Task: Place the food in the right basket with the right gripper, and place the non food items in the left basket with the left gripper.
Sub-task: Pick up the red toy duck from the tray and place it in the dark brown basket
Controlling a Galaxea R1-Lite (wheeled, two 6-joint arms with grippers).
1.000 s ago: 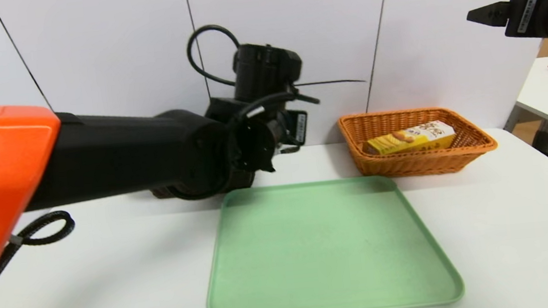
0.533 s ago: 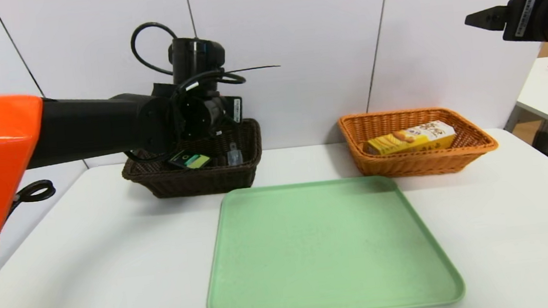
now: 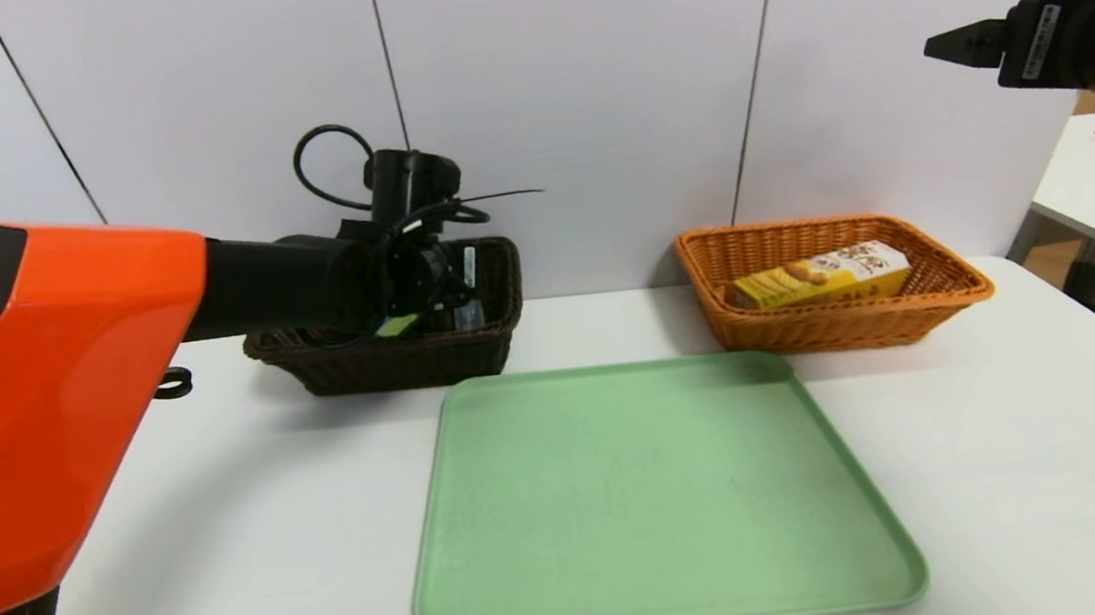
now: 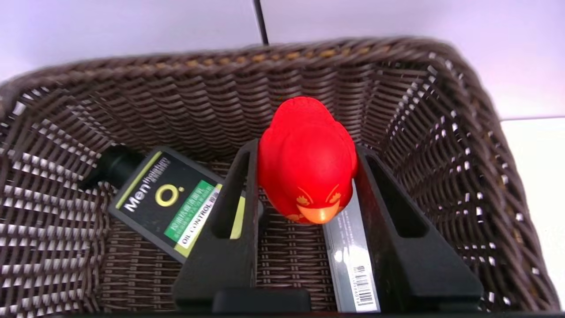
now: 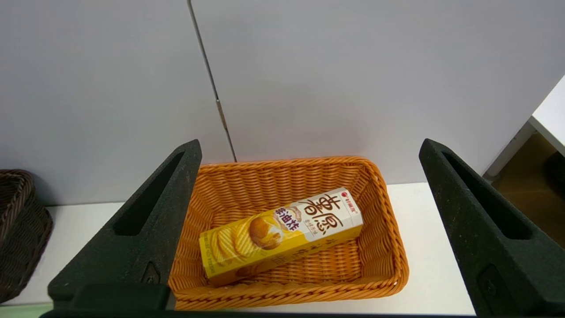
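Head view: my left gripper is at the dark brown woven basket, left side.

Left wrist view: my left gripper pinches the red rubber duck over that basket. Lower below the rim, clear of the black pump bottle, then release gently.

Right wrist view: my right gripper is idle, spread, near the orange wicker basket.

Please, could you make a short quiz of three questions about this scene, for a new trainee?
1. Which thing does the left gripper hold above the bottom of the dark basket?
2. True or false: the yellow box lies in the green tray.
3. Fill in the blank: the right gripper is ____, with nothing between its fingers.

Key: 1. The red duck. 2. False; it lies in the orange basket. 3. Open.
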